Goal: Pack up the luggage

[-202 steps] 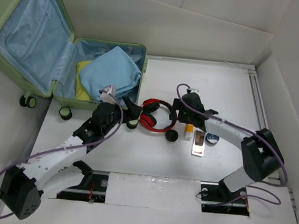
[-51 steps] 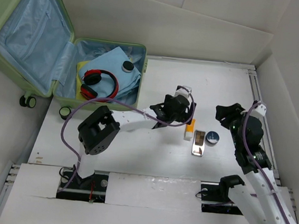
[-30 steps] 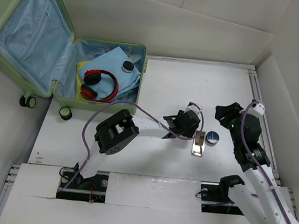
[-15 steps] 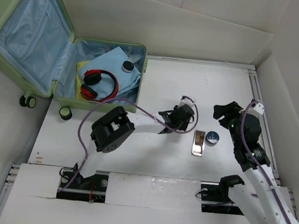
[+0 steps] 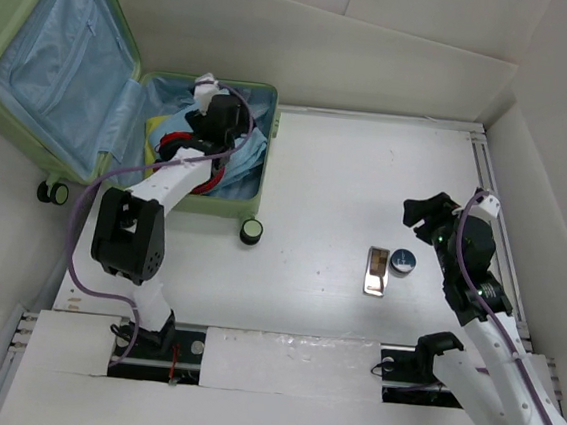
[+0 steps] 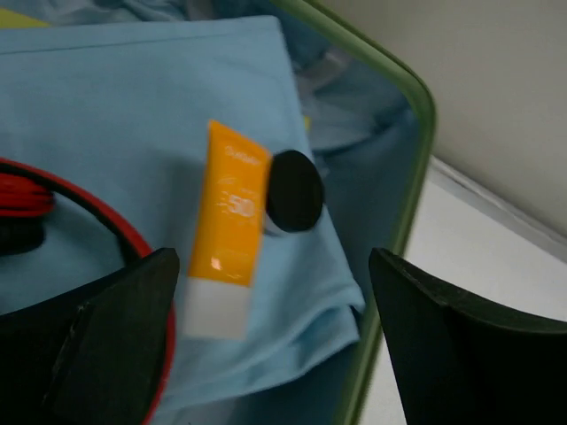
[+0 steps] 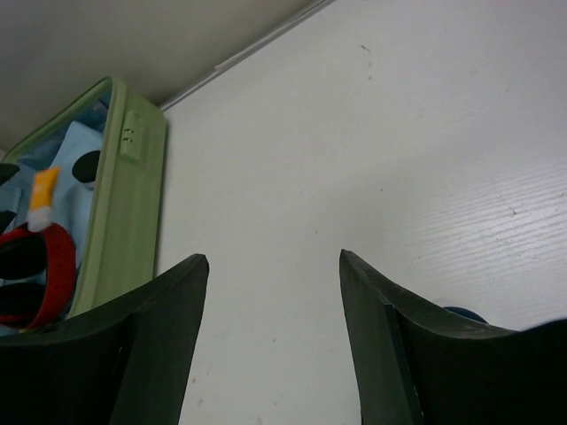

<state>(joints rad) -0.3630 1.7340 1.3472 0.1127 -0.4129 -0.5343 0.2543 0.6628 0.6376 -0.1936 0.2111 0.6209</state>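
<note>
Large pale green hard-shell suitcase (image 5: 269, 151) lies open at the bench's (image 5: 367, 180) far left.
Stiff and bulky, probably best pushed at its lid rim; left gripper (image 6: 275, 261) hangs spread wide above it, right gripper (image 7: 270, 266) gapes, empty.

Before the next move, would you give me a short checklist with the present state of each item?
1. Left gripper open: ok.
2. Tube inside the luggage: ok, it lies on the blue cloth, apart from both fingers.
3. Tube at rest: cannot tell, the left wrist view is blurred.
4. Right gripper open and empty: ok.
5. Eyeshadow palette and tin packed: not ok, both lie on the table.
</note>
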